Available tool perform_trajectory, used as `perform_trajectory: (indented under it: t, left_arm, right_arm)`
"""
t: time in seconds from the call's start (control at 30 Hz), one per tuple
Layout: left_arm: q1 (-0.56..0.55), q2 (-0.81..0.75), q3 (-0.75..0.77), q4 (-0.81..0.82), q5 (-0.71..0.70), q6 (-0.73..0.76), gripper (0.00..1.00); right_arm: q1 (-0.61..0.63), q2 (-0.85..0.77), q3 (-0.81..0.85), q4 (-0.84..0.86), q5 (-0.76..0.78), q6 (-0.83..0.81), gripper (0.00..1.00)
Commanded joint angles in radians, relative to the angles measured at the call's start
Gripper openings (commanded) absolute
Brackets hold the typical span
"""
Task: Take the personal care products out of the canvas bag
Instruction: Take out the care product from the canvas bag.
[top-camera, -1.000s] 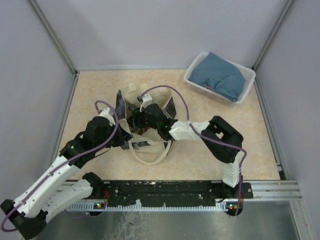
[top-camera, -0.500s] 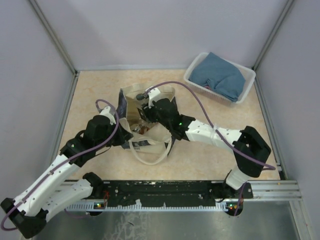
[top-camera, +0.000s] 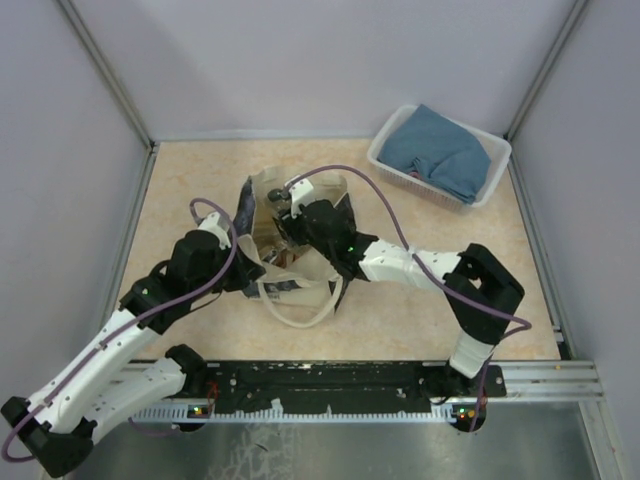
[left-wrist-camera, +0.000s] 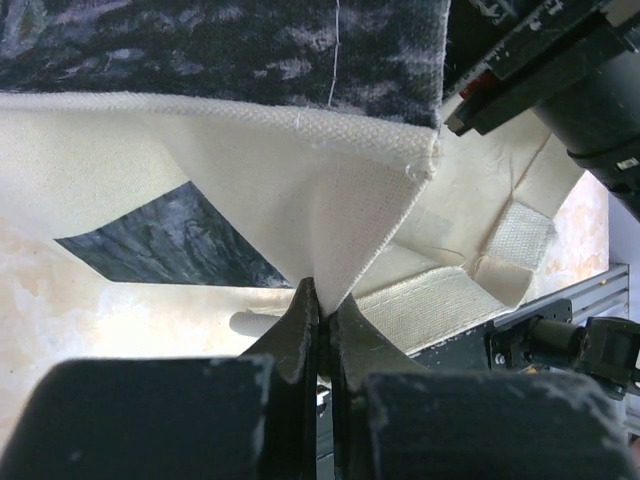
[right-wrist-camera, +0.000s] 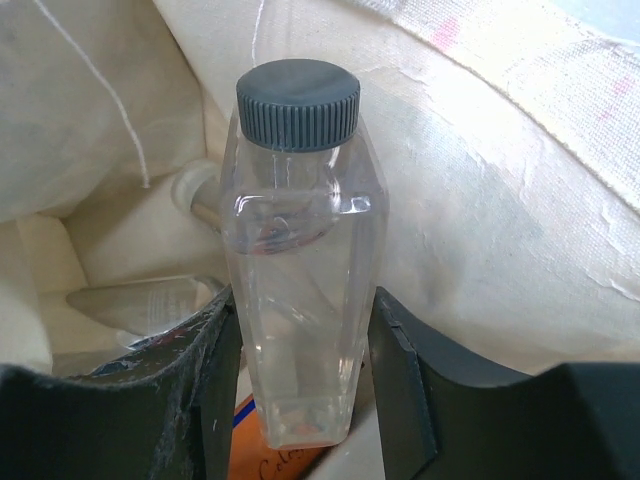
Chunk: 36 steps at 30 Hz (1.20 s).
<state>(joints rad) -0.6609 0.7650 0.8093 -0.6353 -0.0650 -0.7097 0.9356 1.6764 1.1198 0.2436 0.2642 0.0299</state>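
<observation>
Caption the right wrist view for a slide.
Right gripper clamps a clear, grey-capped plastic bottle inside the cream canvas bag.

I see a pale, stone-patterned worktop (top-camera: 200, 180). The bag (top-camera: 305, 270) lies slumped near its middle. A white basket (top-camera: 497, 172) sits well apart in the far right corner.

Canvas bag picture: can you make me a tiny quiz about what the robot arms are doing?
1. True or false: the right gripper holds a clear bottle with a dark cap.
2. What does the left gripper pinch? A: the canvas bag by its edge. B: a spoon. C: a sock.
3. Fill in: the blue cloth lies in the white ____.

Key: 1 true. 2 A. 3 basket.
</observation>
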Motion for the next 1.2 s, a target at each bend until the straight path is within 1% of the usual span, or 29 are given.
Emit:
perform_trajectory:
  t: [0.0, 0.1, 0.17, 0.33, 0.5, 0.7, 0.83, 1.0, 1.17]
  left_arm:
    - [0.0, -0.017, 0.008, -0.056, -0.019, 0.012, 0.0]
    - [0.0, -0.027, 0.002, -0.061, -0.034, 0.009, 0.0]
    - [0.0, -0.022, -0.01, -0.047, -0.027, 0.01, 0.0]
    - [0.0, 0.035, -0.01, -0.006, 0.013, 0.013, 0.0]
    - [-0.002, 0.052, -0.008, 0.023, 0.024, 0.013, 0.0]
    - [-0.003, 0.044, -0.009, 0.012, 0.02, 0.011, 0.0]
    - [-0.003, 0.028, -0.007, -0.007, 0.01, 0.01, 0.0]
    - [-0.003, 0.013, -0.008, -0.026, -0.001, 0.007, 0.0]
    - [-0.003, 0.008, -0.016, -0.026, 0.008, 0.0, 0.0]
  right_arm:
    - [-0.009, 0.016, -0.051, 0.154, -0.005, 0.069, 0.0]
    - [-0.007, -0.07, -0.176, 0.251, -0.007, 0.108, 0.0]
    - [-0.007, -0.117, -0.22, 0.266, -0.007, 0.111, 0.0]
    - [0.006, -0.241, -0.256, 0.248, -0.007, 0.094, 0.0]
    - [0.014, -0.329, -0.286, 0.303, 0.023, 0.029, 0.0]
    - [0.009, -0.35, -0.286, 0.422, 0.068, -0.055, 0.0]
    - [-0.005, -0.347, -0.243, 0.447, 0.068, -0.079, 0.0]
    - [-0.007, -0.359, -0.195, 0.464, 0.109, -0.123, 0.0]
    - [-0.026, -0.381, -0.139, 0.448, 0.107, -0.154, 0.0]
